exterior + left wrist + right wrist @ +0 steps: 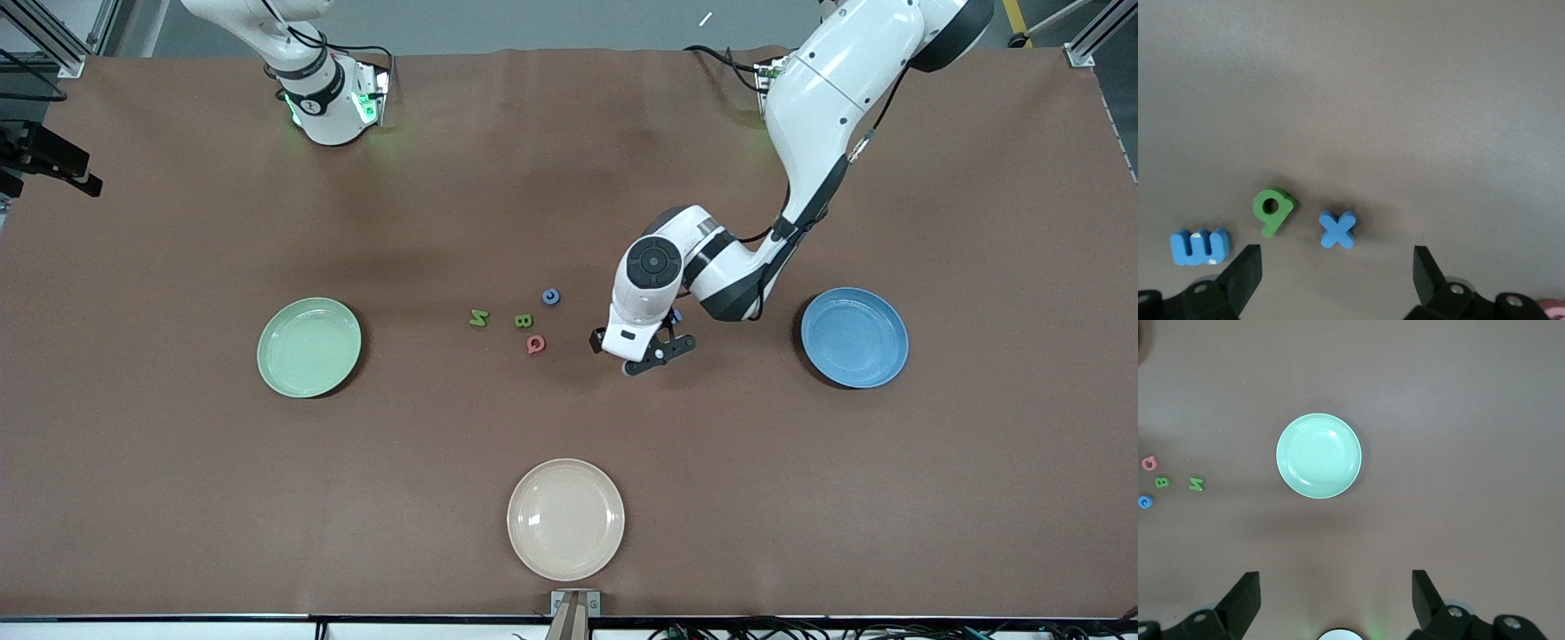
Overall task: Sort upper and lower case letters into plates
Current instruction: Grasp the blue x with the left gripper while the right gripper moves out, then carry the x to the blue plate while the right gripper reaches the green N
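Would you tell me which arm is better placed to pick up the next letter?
Left, probably. The left gripper hangs open low over the blue x and green g, near the blue plate. The right gripper waits open, high above the green plate.

Even overhead light, soft shadows beside plates, glare on cream plate (565, 519).

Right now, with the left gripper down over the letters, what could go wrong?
The left gripper hangs open over the blue x, with the green g close beside it; closing may nudge or catch the g too. The blue plate sits apart from the letters, so a weak pinch might drop the x on the way.
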Motion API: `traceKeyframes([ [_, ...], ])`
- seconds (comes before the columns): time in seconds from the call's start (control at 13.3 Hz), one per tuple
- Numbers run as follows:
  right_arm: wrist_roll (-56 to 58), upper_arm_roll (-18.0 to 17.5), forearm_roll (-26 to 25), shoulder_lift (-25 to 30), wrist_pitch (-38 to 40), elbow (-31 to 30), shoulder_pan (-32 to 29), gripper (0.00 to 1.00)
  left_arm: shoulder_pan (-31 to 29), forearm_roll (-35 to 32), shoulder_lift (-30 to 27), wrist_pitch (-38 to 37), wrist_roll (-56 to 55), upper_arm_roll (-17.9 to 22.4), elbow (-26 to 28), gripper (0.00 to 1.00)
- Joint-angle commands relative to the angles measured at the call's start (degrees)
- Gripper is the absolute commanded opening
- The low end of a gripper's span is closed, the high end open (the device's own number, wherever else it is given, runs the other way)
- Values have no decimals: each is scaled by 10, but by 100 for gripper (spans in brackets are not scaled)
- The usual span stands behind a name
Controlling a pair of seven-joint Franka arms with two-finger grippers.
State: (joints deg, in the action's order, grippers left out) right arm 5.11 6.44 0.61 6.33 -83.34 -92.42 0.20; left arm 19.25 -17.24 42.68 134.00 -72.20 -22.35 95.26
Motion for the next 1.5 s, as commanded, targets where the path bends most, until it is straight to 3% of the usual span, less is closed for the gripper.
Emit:
traceKeyframes([
  [0.0,4,-5,4,-18,-1,3,-8,100,3,-15,4,15,-16,4,5,95],
  [0.15,8,-5,4,-33,-5,3,-9,100,3,-17,10,16,-16,5,5,84],
  [0.38,10,-5,-4,-82,-23,17,-10,100,4,-37,21,32,-39,5,1,75],
  [0.6,10,-4,-6,-165,-58,26,-21,100,4,-49,28,39,-53,5,-1,68],
  [0.83,-11,-8,7,-179,-78,21,-13,100,4,-51,28,39,-54,5,-2,60],
  [1.13,-360,-8,22,-190,-164,-24,80,100,4,-52,28,39,-53,5,-2,44],
  [1.43,-581,-8,33,-218,-192,-24,128,100,4,-52,28,39,-54,6,-2,20],
])
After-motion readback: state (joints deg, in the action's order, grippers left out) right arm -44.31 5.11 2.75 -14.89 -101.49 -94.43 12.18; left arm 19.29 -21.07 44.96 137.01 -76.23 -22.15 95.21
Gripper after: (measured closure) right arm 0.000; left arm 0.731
